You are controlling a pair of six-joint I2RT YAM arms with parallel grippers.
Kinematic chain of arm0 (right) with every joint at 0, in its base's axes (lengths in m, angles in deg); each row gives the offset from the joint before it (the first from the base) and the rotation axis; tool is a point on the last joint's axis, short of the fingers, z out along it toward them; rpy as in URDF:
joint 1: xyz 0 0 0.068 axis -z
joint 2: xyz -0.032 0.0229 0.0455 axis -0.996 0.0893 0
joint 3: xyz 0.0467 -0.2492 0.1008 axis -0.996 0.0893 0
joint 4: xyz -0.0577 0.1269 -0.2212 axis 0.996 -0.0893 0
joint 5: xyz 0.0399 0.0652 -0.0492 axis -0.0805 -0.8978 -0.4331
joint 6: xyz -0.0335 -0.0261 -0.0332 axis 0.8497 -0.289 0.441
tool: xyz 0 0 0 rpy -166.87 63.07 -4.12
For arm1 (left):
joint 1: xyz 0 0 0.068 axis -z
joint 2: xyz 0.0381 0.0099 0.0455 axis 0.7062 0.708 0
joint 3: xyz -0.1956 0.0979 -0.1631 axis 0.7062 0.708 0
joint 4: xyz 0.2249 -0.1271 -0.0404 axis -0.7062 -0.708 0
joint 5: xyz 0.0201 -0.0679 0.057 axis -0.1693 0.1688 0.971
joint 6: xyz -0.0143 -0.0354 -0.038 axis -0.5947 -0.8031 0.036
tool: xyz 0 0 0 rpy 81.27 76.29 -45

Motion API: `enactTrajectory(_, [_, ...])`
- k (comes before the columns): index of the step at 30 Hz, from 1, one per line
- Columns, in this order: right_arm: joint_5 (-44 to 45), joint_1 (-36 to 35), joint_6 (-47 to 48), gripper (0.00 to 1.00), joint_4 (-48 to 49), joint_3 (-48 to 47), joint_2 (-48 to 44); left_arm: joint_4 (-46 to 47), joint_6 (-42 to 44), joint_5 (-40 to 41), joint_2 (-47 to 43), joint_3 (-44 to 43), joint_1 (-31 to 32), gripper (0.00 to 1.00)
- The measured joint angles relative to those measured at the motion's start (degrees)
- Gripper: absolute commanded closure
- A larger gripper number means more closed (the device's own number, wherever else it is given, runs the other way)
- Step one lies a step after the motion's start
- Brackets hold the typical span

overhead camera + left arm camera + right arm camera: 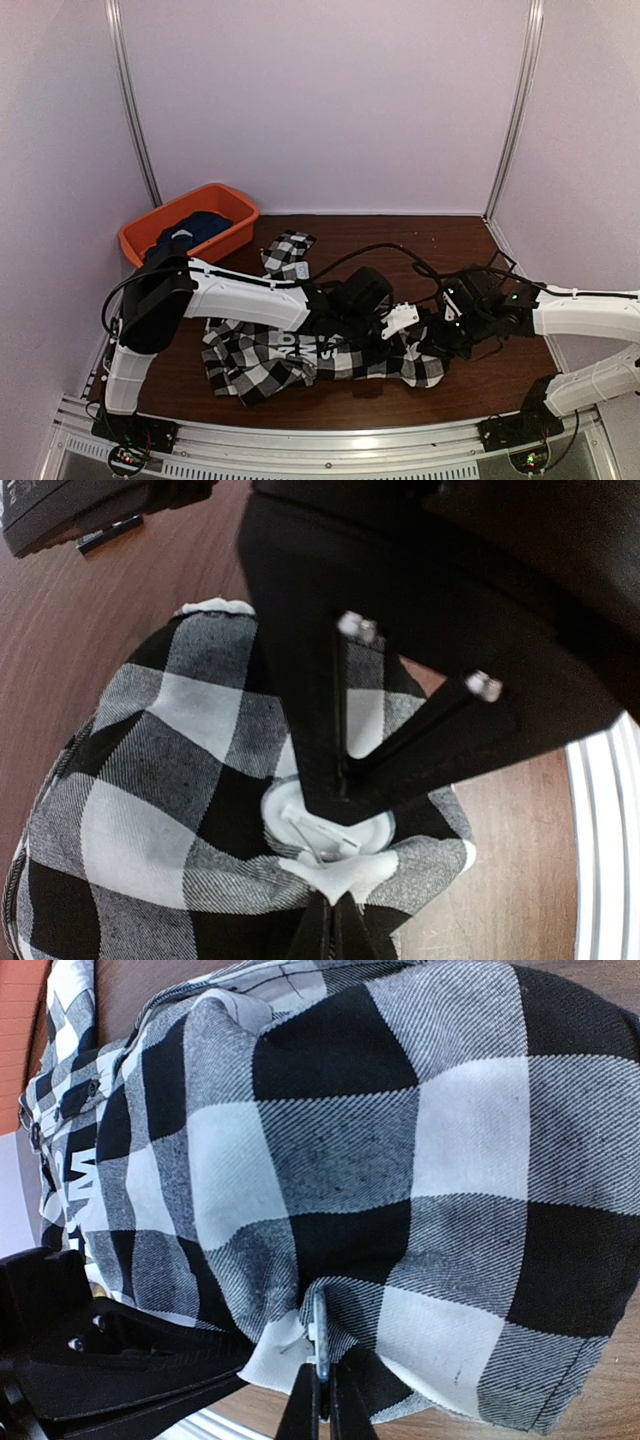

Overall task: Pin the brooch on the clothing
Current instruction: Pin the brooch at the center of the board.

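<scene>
The black-and-white checked shirt [262,362] lies crumpled on the brown table, its lettered black panel [300,347] facing up. It also shows in the left wrist view [150,780] and the right wrist view [400,1140]. The brooch [280,808] is a round white disc with its pin side showing, pressed against a shirt corner. My right gripper [320,1400] is shut on the brooch's edge [321,1335]. My left gripper [337,920] is shut on a white fold of the shirt just below the brooch. Both grippers meet at the shirt's right end [420,330].
An orange bin [232,206] at the back left holds a dark navy garment [190,232]. Bare brown table [450,240] lies behind the arms. A metal rail [350,445] runs along the near edge. White walls enclose the table.
</scene>
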Motion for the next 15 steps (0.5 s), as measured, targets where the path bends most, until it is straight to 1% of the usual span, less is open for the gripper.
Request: enactTrajectory(15, [0.39, -1.90, -0.02, 1.00, -2.29, -0.42, 0.00, -0.02, 0.04, 0.42, 0.00, 0.02, 0.00, 1.00])
